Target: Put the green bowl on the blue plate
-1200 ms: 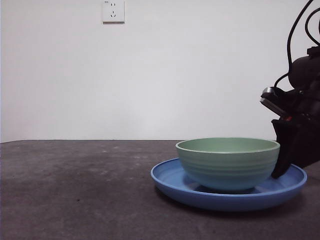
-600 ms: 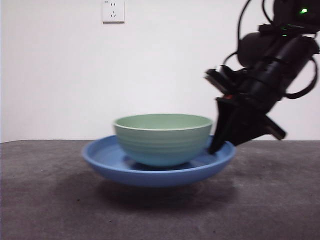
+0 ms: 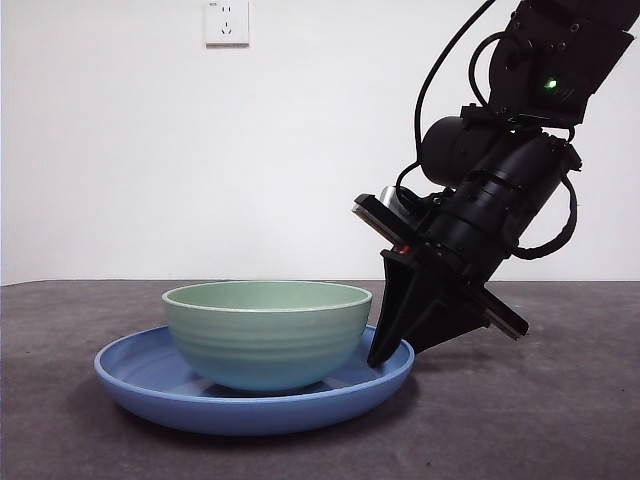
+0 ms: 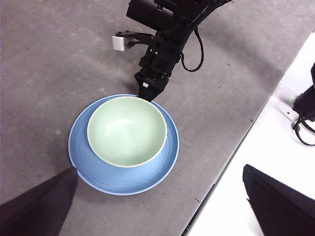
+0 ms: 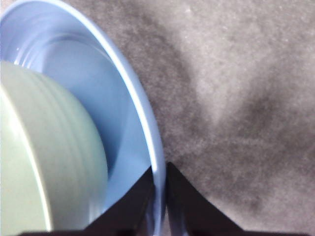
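Bowl [image 3: 266, 335]: pale mint green w/ horizontal ridges outside, lighter rim, plain pale green inside. Plate [image 3: 150, 385]: glossy mid-blue, no pattern, lighter sheen along rim. Right gripper [image 3: 385, 352]: black jaws, black arm w/ small green light, white-grey block on side. Table [image 3: 80, 320]: dark mottled grey. Wall [image 3: 120, 150]: white

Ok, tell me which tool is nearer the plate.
Right. The right tool is shut on the plate rim, beside the bowl. The left tool hangs open high above, touching nothing.
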